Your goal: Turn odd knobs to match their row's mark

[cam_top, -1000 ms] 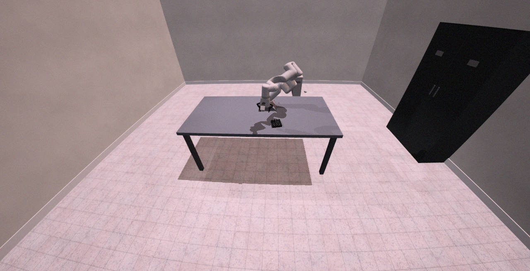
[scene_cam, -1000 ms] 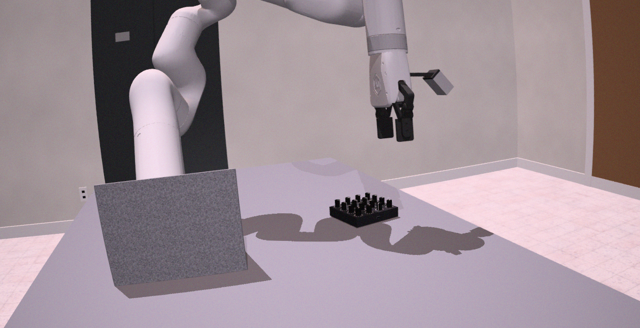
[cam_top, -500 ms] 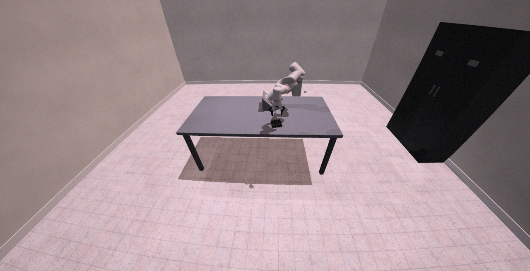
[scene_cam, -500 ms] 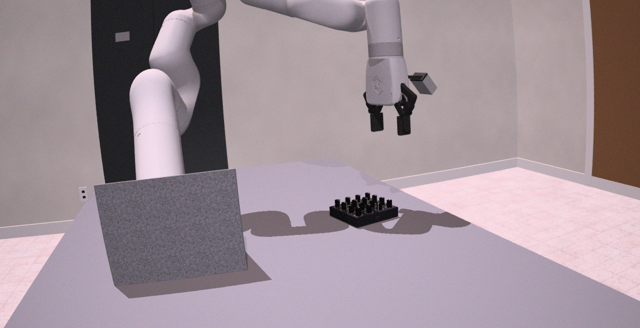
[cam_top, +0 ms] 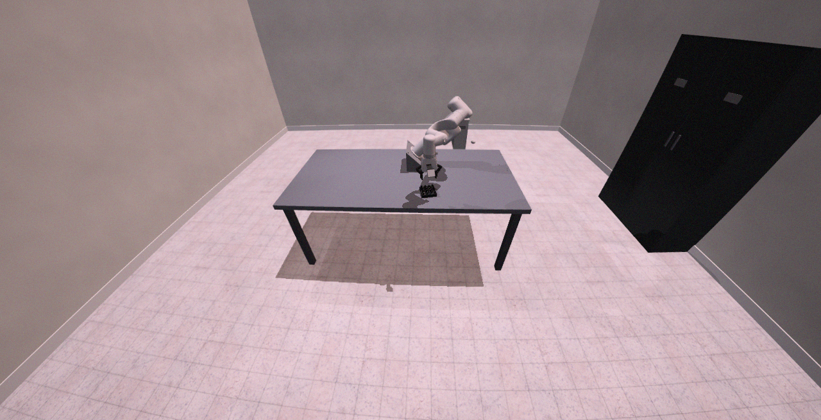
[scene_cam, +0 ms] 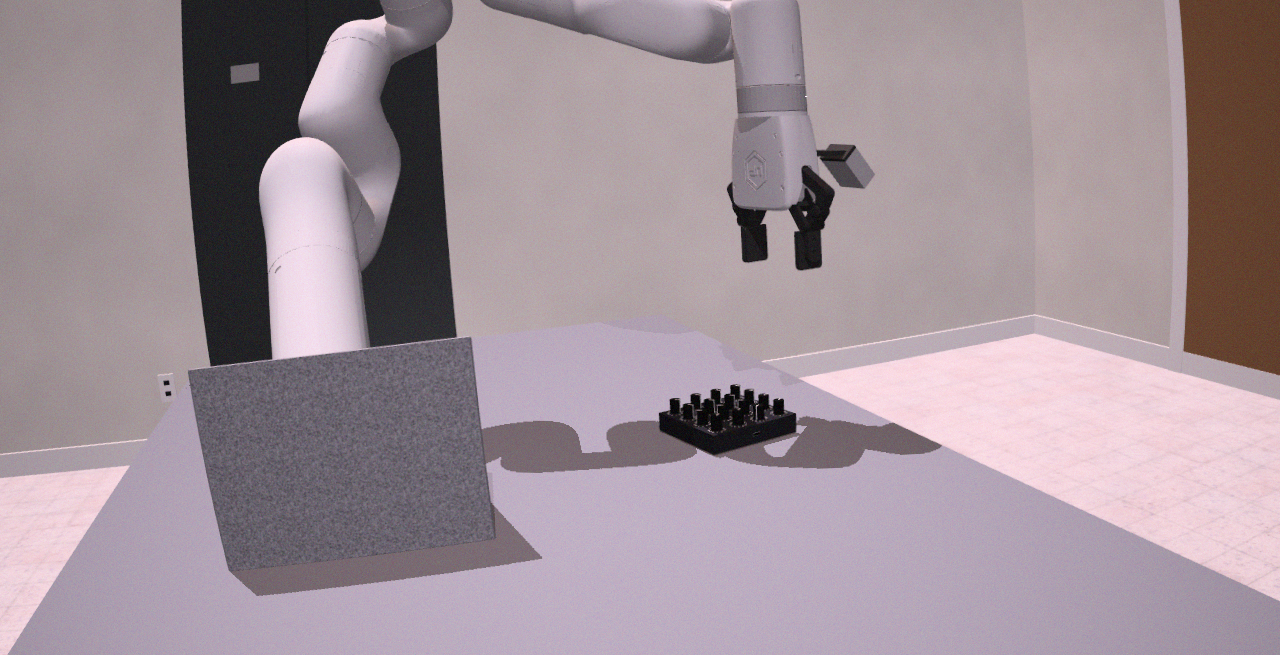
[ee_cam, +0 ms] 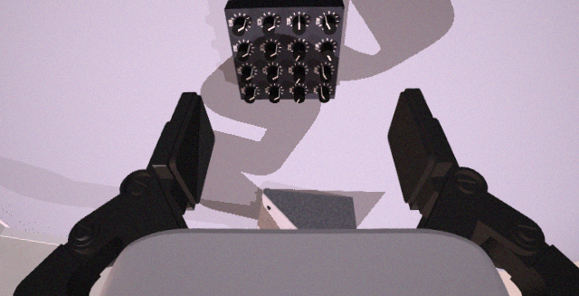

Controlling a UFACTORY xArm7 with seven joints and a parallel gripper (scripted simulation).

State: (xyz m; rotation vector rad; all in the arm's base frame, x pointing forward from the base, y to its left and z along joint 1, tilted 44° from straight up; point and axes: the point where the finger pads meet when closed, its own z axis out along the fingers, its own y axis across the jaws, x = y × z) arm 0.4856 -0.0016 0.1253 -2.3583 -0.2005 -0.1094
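The black knob box [cam_top: 428, 190] [scene_cam: 727, 419] [ee_cam: 284, 47] stands on its feet on the grey table [cam_top: 344, 182] [scene_cam: 680, 552] [ee_cam: 90, 61]. It carries four rows of four black knobs with white lines. In the wrist view it lies straight ahead, beyond the fingertips, and the lines point various ways. My gripper [cam_top: 428, 172] [scene_cam: 780, 257] [ee_cam: 299, 113] is open and empty. It hangs high above the table, over and a little to the right of the box in the exterior view.
A grey speckled block [scene_cam: 340, 449] [ee_cam: 312, 207] stands at the arm's base on the table. A black cabinet [cam_top: 711, 142] [scene_cam: 223, 158] stands by the wall, well off the table.
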